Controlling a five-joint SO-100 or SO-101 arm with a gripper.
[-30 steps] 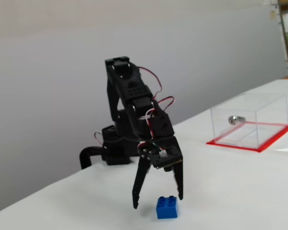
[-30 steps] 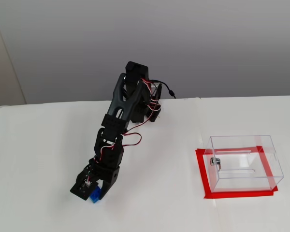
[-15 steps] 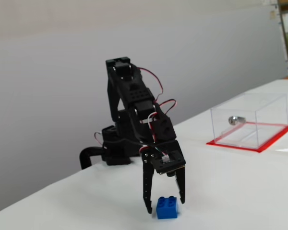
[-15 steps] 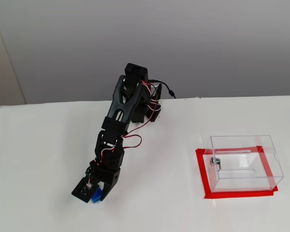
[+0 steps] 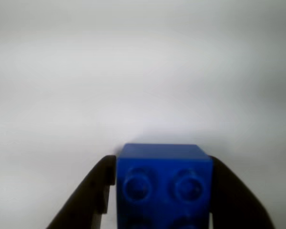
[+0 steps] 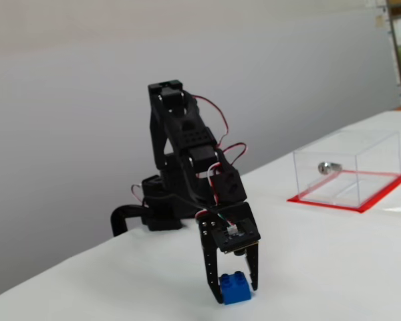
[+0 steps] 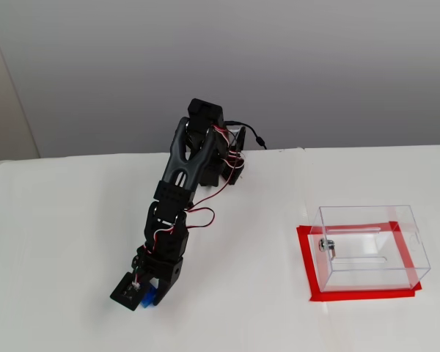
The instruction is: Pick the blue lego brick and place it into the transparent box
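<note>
I am at the pick: my jaws (image 5: 163,191) stand down on the white worktop (image 5: 143,71) with the blue lego brick (image 5: 164,183) between them, one dark finger (image 5: 93,198) against each side of it in the wrist view, so they look closed onto the brick or very nearly so; whether they press hard enough to hold it I cannot tell until it leaves the surface. In a fixed view the blue lego brick (image 6: 233,288) sits on the worktop between my fingertips, at the near centre of that view, and from above it (image 7: 148,297) is mostly hidden under my wrist. The transparent box (image 6: 347,170) stands well apart, on its red base mat (image 6: 381,190), with the silver lock cylinder (image 6: 326,166) on one wall; in the higher fixed view the transparent box (image 7: 372,249) lies far to the right of me. The next move, as I judge it, calls for a firm squeeze, a straight lift clear of the worktop, then a swing over the box's open top, high enough to clear its rim before letting go. I can read no brand, label or writing anywhere in these views.
</note>
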